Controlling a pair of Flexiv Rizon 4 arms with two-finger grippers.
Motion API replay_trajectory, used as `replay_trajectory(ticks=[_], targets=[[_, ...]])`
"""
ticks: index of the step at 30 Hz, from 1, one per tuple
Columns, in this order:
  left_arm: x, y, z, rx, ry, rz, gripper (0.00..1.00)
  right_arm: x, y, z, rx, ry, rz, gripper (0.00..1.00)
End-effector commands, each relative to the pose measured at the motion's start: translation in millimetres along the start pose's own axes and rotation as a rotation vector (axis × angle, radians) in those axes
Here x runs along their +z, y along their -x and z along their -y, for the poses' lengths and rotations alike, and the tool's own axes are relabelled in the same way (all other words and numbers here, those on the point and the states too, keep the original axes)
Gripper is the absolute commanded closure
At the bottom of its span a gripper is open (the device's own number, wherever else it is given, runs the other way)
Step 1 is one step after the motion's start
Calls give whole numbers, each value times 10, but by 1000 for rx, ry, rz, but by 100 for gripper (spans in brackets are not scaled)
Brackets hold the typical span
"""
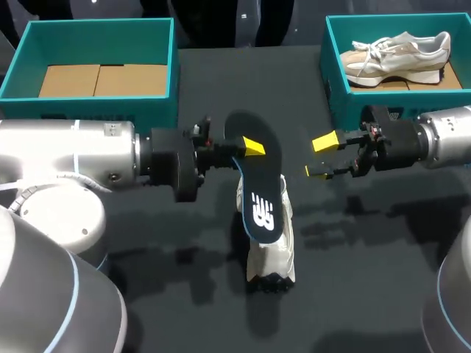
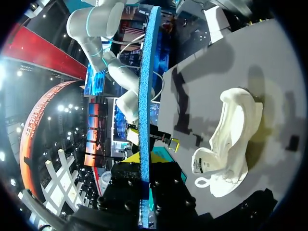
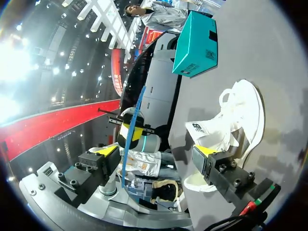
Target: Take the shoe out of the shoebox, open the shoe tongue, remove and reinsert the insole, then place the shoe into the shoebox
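My left gripper [image 1: 249, 148] is shut on the toe end of a black insole [image 1: 259, 180], holding it above the table. In the left wrist view the insole [image 2: 144, 96] runs edge-on out from between the left gripper [image 2: 144, 187]. Under the insole's heel end a white shoe [image 1: 271, 246] rests on the dark table, also seen as the shoe [image 2: 231, 139] and the shoe [image 3: 233, 122]. My right gripper [image 1: 321, 157] stands open just right of the insole, nothing between its fingers. From the right gripper [image 3: 156, 151] the insole [image 3: 132, 127] shows ahead, apart from both fingers.
A teal shoebox [image 1: 171, 70] with a bare cardboard floor stands at the back left. Another teal shoebox [image 1: 333, 70] at the back right holds a second white shoe [image 1: 397, 50]. The left shoebox [image 3: 197, 43] lies beyond the shoe.
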State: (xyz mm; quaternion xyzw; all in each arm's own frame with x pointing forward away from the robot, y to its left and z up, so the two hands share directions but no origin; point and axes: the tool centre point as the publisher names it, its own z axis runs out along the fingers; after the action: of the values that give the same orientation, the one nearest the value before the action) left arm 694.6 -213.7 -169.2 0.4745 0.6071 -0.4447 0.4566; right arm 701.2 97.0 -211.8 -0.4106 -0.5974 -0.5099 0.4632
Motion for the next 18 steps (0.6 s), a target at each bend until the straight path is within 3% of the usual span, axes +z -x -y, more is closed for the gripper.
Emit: replay_trajectory(ticks=[1, 5, 7, 18], targets=[[-262, 3, 201, -22, -4, -43, 100, -152, -38, 143, -144, -69, 98, 0], [-312, -3, 392, -59, -25, -48, 100, -327, 26, 310, -276, -103, 206, 0], [-323, -13, 476, -58, -43, -73, 100, -380, 115, 378, -248, -190, 258, 0], [-323, -13, 476, -58, -43, -73, 100, -380, 115, 378, -248, -190, 258, 0]])
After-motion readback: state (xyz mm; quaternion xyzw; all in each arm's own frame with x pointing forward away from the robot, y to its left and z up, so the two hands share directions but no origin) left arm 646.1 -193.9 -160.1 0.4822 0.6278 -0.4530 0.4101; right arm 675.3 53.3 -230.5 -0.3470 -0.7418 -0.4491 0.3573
